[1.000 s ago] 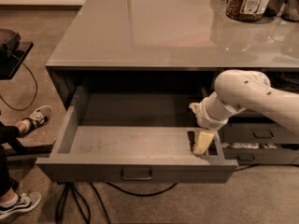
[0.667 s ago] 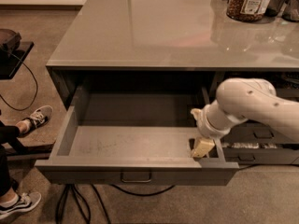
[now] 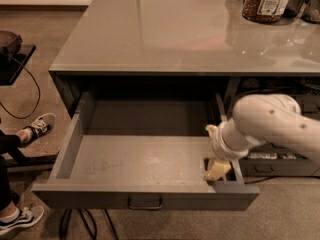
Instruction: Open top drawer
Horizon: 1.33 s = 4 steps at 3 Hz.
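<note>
The top drawer [image 3: 140, 159] stood open under the front edge of the bench [image 3: 175, 29], extended far out, its deep grey interior bare and its floor scuffed pale. A small bar handle [image 3: 145, 203] sat at the middle of its flat front. The end effector [image 3: 218, 169] reached down into the drawer's front right corner, close against the right side wall; it was wide open. The white arm [image 3: 272, 121] came in from the right, in front of a neighbouring drawer [image 3: 275, 166]. A jar [image 3: 266, 1] with a label stood at the far right of the glossy bench top. A person's sneakers [image 3: 40, 126] were on the floor at left.
</note>
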Each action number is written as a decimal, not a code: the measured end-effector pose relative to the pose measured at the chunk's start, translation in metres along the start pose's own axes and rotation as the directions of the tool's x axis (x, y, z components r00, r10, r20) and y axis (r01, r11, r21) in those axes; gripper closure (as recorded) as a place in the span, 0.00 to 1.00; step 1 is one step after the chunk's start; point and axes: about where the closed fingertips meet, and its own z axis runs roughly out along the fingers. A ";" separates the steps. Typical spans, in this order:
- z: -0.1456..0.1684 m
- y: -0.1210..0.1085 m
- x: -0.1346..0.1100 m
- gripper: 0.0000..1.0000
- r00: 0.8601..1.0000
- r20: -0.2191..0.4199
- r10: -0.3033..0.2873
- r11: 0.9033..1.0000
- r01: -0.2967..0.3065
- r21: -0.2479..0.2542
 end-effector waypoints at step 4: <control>-0.020 0.067 0.000 0.00 0.995 -0.042 0.086 0.996 -0.086 0.017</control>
